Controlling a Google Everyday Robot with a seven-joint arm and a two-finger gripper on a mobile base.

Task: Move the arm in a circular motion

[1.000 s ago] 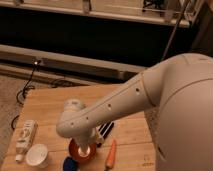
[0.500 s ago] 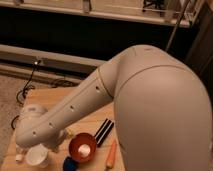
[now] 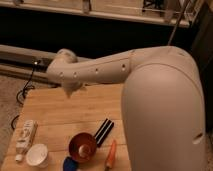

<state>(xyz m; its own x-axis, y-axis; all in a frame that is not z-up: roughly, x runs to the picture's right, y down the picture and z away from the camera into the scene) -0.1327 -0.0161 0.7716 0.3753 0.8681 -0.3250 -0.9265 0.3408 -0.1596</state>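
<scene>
The arm [image 3: 150, 85] looks like smooth cream-white plastic with a soft, half-matt sheen and a row of small dark holes, and its gripper [image 3: 71, 90], hanging over the far left part of the table, seems to be of the same pale smooth material. The table [image 3: 55, 117] is light wood with visible plank lines and a matt finish. On it, the bowl [image 3: 82, 146] looks like shiny copper-coloured metal, the cup [image 3: 37, 155] is plain matt white, the bottle [image 3: 25, 137] looks like pale plastic with a printed label, the carrot [image 3: 110, 156] has a dull orange skin, and the dark bar [image 3: 103, 132] is matt black.
</scene>
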